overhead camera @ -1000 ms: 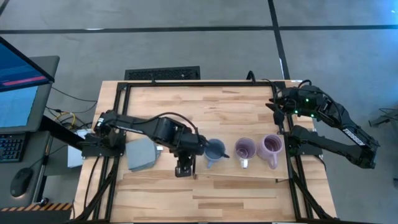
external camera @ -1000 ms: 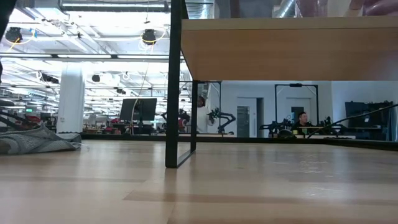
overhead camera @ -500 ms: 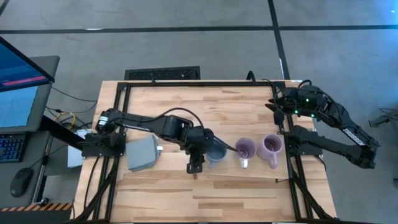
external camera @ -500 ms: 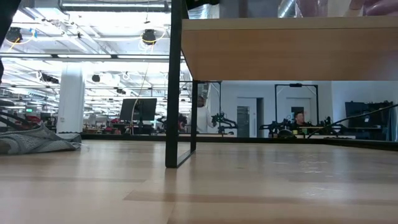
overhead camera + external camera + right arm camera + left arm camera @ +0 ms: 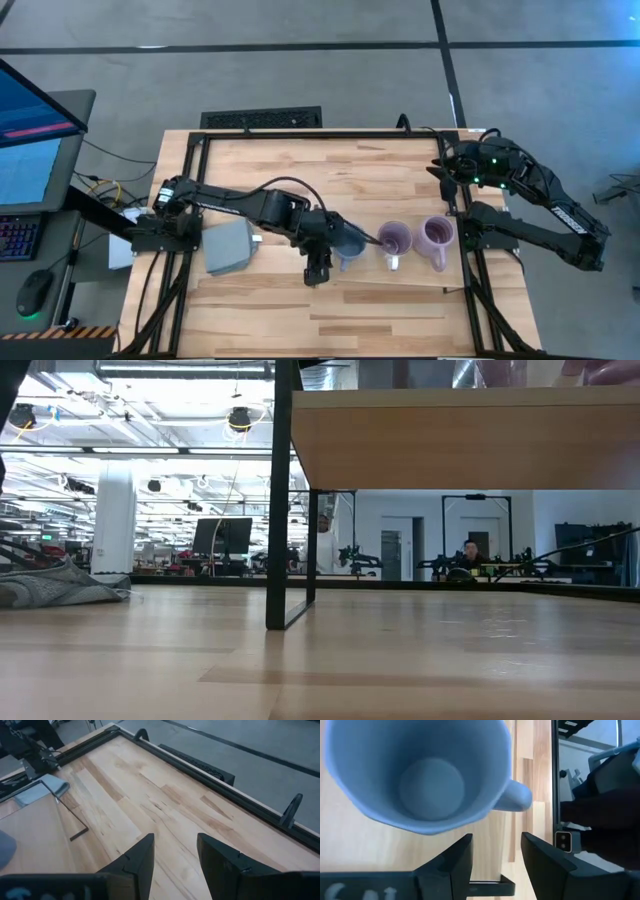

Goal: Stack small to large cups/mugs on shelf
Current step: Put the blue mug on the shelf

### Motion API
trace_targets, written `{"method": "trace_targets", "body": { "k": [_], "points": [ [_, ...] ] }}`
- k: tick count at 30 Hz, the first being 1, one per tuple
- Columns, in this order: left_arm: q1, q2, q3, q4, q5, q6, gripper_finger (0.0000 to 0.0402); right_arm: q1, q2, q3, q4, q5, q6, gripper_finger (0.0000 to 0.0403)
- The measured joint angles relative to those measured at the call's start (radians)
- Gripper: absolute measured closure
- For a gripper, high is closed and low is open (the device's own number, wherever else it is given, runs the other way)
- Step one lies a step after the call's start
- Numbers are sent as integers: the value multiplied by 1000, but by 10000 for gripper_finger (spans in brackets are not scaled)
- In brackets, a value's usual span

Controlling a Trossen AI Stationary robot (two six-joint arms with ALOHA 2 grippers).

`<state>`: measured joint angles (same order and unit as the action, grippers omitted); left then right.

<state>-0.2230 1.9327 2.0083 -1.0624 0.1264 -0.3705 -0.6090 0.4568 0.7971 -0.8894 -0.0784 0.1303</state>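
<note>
In the high view, three mugs stand upright in a row on the light-wood shelf (image 5: 400,281): a blue-grey mug (image 5: 348,243), a lavender mug (image 5: 395,240) and a second lavender mug (image 5: 436,238). My left gripper (image 5: 318,272) is open and sits just on the near-left side of the blue-grey mug. In the left wrist view, the blue-grey mug (image 5: 420,775) shows from above with its handle (image 5: 517,797) out to one side, beyond my left gripper (image 5: 496,840). My right gripper (image 5: 445,176) is open and waits at the table's far right.
A folded grey cloth (image 5: 228,247) lies at the shelf's left end, under my left arm. The low view looks beneath the raised shelf (image 5: 460,440) past its black leg (image 5: 280,500). The right wrist view shows bare tabletop (image 5: 165,800) and the black frame rail (image 5: 210,770).
My left gripper has moved toward the table's right along the shelf, from near the blue-grey mug to a little closer by it, turning somewhat as the arm stretched out. The mugs have stayed where they were.
</note>
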Motion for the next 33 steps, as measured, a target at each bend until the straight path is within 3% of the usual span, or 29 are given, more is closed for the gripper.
{"method": "trace_targets", "body": {
  "k": [16,24,33],
  "points": [
    [-52,5,1,140,59,-7,244,0,0,0,0,-6,1,231],
    [-39,65,3,204,185,-10,244,1,0,0,-1,-30,0,232],
    [-21,71,6,224,183,-8,244,31,0,0,-20,-30,-7,230]
  ]
}}
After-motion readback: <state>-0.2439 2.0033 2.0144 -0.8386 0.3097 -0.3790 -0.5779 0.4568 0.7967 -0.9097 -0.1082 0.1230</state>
